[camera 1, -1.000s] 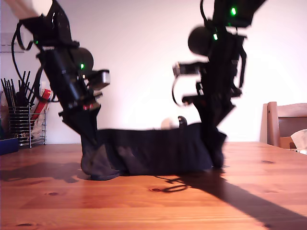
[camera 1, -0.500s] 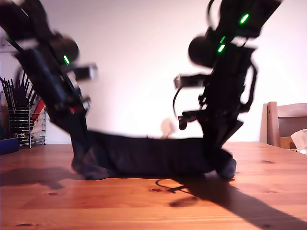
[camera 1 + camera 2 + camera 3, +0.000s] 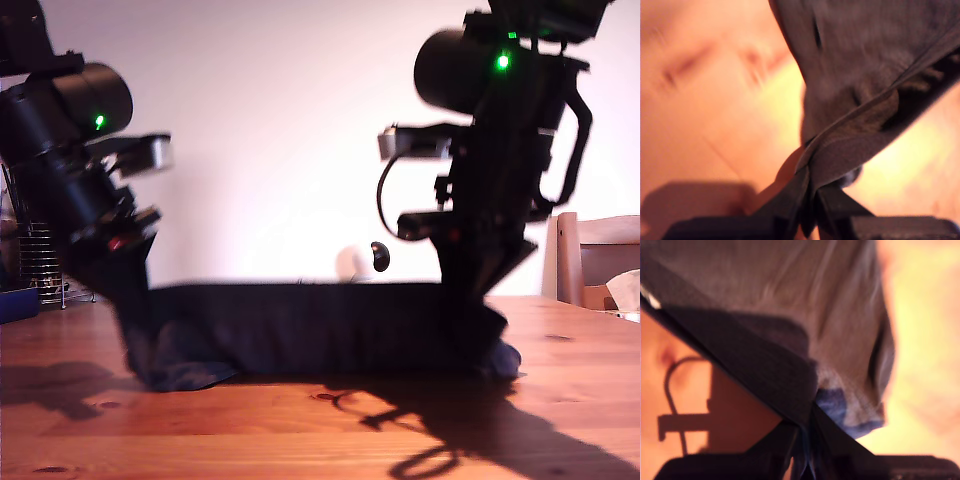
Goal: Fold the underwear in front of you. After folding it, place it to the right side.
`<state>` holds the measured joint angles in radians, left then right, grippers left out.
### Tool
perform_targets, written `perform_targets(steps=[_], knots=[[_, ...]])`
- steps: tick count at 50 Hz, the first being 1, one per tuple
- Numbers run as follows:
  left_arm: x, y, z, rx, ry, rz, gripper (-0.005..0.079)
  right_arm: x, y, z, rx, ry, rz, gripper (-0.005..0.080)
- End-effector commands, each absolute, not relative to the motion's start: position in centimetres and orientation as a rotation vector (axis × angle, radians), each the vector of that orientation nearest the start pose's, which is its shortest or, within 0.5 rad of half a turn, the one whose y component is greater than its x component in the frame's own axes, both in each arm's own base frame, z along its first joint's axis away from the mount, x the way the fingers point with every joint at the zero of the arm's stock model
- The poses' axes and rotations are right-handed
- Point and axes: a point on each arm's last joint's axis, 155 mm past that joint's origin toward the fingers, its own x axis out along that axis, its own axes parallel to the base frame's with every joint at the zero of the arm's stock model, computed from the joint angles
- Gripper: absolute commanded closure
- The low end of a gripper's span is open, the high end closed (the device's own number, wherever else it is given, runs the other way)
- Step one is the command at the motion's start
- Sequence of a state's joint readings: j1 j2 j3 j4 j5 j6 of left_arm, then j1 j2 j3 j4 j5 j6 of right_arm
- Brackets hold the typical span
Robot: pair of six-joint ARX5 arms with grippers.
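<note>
The dark underwear (image 3: 320, 325) is stretched in a wide band just above the wooden table (image 3: 300, 430), its lower edge resting on the wood. My first gripper (image 3: 135, 300) is shut on its end at the exterior view's left; a folded hem is pinched between the jaws (image 3: 812, 200). At the exterior view's right, my second gripper (image 3: 480, 300) is shut on the other end, where a bluish corner of fabric (image 3: 835, 407) hangs beside the jaws (image 3: 805, 440). Both wrist views are blurred. The underwear (image 3: 865, 60) fans away from each gripper (image 3: 790, 290).
A wire rack with dark utensils (image 3: 35, 265) and a blue object (image 3: 15, 300) stand at the exterior view's left edge. A wooden chair (image 3: 595, 255) and a white item (image 3: 625, 290) are at its right edge. Arm and cable shadows fall on the table front.
Both arms have moved apart in the exterior view, the first toward its left and the second toward its right. The underwear between them has been pulled wider and flatter.
</note>
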<state>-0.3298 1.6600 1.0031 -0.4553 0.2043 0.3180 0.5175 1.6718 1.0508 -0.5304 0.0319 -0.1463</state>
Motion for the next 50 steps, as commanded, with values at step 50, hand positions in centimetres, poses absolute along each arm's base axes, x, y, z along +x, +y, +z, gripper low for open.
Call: perform_targets(steps=[50], knots=[[31.7,-18.9,13.2,0.723,0.705,-0.528,0.0765,28.5,16.8,0.1,-0.395,1.175,0.535,0.0766]])
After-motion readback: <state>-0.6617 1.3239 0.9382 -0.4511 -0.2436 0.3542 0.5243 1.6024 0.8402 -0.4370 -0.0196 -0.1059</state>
